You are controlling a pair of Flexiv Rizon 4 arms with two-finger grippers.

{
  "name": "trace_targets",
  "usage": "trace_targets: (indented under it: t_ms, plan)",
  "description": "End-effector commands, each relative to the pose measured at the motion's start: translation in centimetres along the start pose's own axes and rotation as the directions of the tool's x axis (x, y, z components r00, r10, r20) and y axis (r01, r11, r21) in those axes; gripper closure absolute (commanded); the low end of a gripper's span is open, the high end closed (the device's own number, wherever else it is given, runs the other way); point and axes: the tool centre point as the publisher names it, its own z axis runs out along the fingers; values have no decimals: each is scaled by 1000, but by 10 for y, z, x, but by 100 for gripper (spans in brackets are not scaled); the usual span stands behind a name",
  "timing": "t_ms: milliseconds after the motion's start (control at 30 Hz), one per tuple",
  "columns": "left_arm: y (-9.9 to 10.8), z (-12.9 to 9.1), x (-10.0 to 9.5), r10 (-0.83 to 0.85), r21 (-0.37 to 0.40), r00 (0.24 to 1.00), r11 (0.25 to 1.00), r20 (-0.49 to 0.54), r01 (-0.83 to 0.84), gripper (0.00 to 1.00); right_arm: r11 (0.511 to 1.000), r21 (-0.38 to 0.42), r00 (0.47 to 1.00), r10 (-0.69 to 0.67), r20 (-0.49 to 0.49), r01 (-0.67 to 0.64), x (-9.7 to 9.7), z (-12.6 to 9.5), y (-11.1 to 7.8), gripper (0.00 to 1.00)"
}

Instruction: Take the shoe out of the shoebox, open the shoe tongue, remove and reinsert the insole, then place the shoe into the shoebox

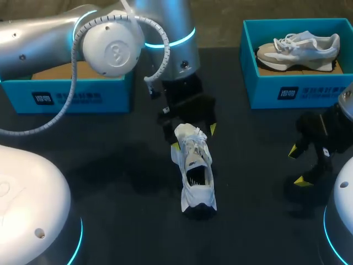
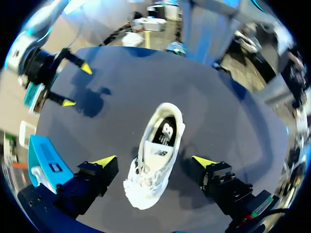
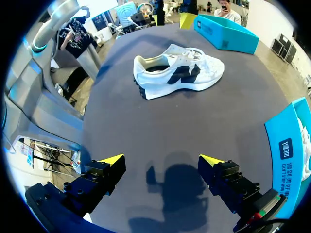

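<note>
**White lace-up sneaker (image 1: 196, 165) lying on its sole on the black table (image 1: 127, 182), outside its box.**
Removal is looking done; tongue, insole and return are apparently all outstanding. The left gripper (image 2: 154, 160) is straddling the lace end, fingers spread wide, holding nothing. The right gripper (image 3: 162, 160) is hanging open and empty, well apart. The left arm is hiding the inside of the teal cardboard shoebox (image 1: 77, 96), and the tongue's state is hard to make out.

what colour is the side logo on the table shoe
Black, on the white shoe; right wrist view shows it best.
</note>
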Motion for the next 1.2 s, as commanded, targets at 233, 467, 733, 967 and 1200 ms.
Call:
trace_targets:
  t_ms: [233, 467, 733, 967, 1200]
  plan:
    - [-35, 1, 36, -608, -16, 774, 785, 176, 619, 0, 1000, 3, 1000, 1, 3, -1, 1, 1, 0, 0]
    - [-37, -5, 39, -715, -116, 630, 628, 304, 769, 0, 1000, 3, 1000, 1, 3, -1, 1, 1, 0, 0]
    - [-37, -5, 39, -715, -116, 630, 628, 304, 769, 0, 1000, 3, 1000, 1, 3, -1, 1, 1, 0, 0]
    - [-49, 0, 41, -776, -87, 547, 551, 314, 830, 0, 1000, 3, 1000, 1, 3, -1, 1, 1, 0, 0]
    - [-60, 5, 50, -819, -63, 473, 481, 324, 875, 0, 1000, 3, 1000, 1, 3, -1, 1, 1, 0, 0]
